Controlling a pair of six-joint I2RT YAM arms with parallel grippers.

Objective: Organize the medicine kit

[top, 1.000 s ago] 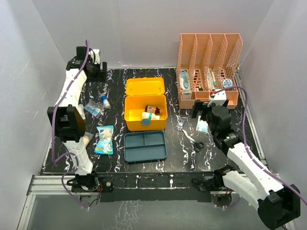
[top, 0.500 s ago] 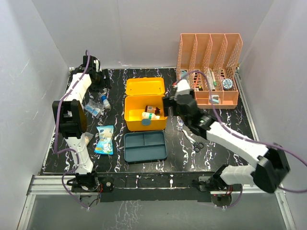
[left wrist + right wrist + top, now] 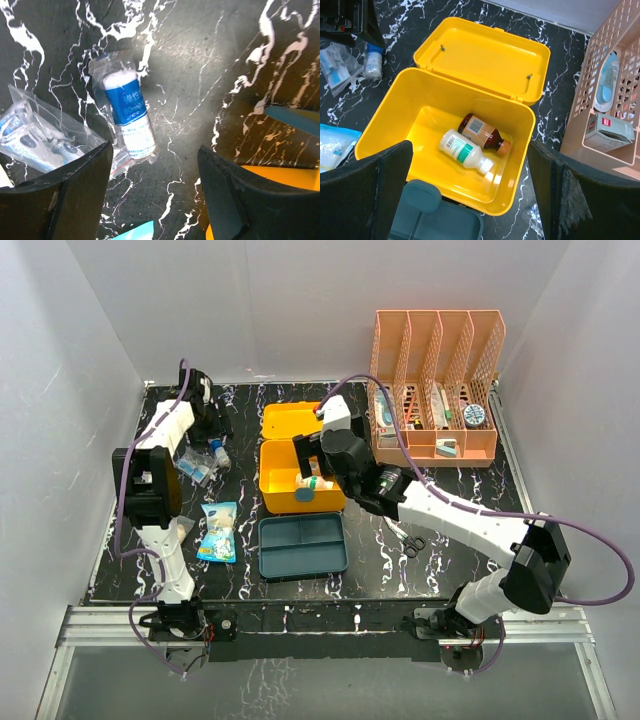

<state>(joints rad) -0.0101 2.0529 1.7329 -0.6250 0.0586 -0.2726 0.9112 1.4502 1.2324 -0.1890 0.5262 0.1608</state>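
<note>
Table: black marble-patterned tabletop, white veins all over, and everything sits on it.
File rack: tall orange mesh rack at the far right, 4 slots, with small boxes and packets low in them.
Medicine kit: here's the yellow rounded plastic box, mid-table and a little left of the rack, its hinged lid thrown back flat on the far side. 2 bottles lie on its floor.
Insert tray: the dark teal divided tray is out of the box, lying flat just near of it, with nothing in its compartments.
Right gripper: the right gripper hangs over the open kit, jaws spread wide, nothing between them.
Left gripper: the left gripper is over the far-left corner, jaws wide apart too, gripping nothing and aimed down at the table.
Pouch: blue-and-white foil pouch on the left, just beside the tray.
Clear packets: crumpled clear plastic packets with blue-printed contents, left of the bandage.
Brown bottle: amber bottle with a pale label, on its side and touching the white one.
White bottle: white bottle with a green label, on its side, nearer than the brown.
Bandage: blue-and-white roll in a clear bag, lying flat below the left gripper's open jaws.
Scissors: small black-handled scissors on the table, right of the tray.
</note>
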